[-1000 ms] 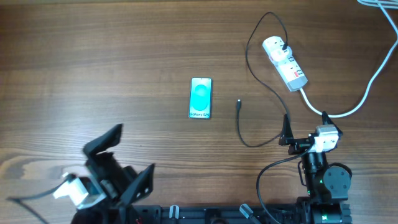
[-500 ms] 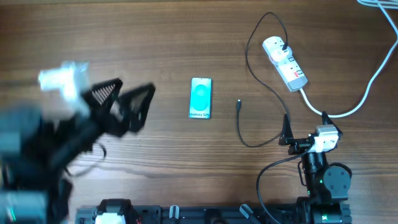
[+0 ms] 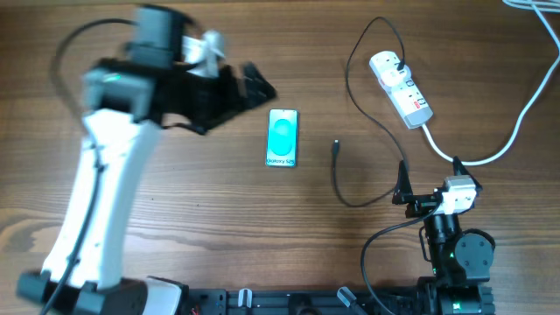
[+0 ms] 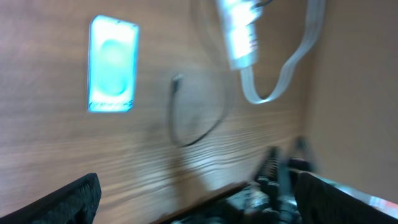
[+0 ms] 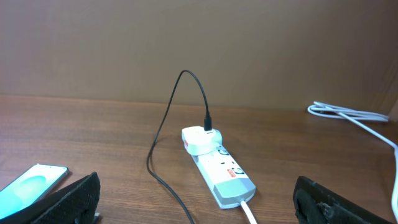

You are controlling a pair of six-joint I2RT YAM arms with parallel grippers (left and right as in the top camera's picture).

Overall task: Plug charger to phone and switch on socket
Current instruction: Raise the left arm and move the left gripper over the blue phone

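The phone (image 3: 283, 137) lies flat mid-table, its cyan screen up. It also appears in the blurred left wrist view as the phone (image 4: 112, 64). My left gripper (image 3: 234, 103) hangs open just left of the phone, holding nothing. The charger (image 3: 350, 83) is a thin black cable running from the socket (image 3: 401, 87) in a loop to its plug tip (image 3: 336, 147), which lies loose right of the phone. My right gripper (image 3: 430, 177) stands open near the front right. It faces the socket (image 5: 219, 167) and the charger (image 5: 166, 118), touching neither.
A thick white cord (image 3: 516, 122) leaves the socket and curves off the back right corner. A white adapter (image 5: 201, 139) sits plugged in at the socket's far end. My left arm (image 3: 96, 201) stretches across the table's left side.
My left arm has swung up from the front-left edge to just left of the phone, still open. The right arm, phone, charger and socket have not moved.
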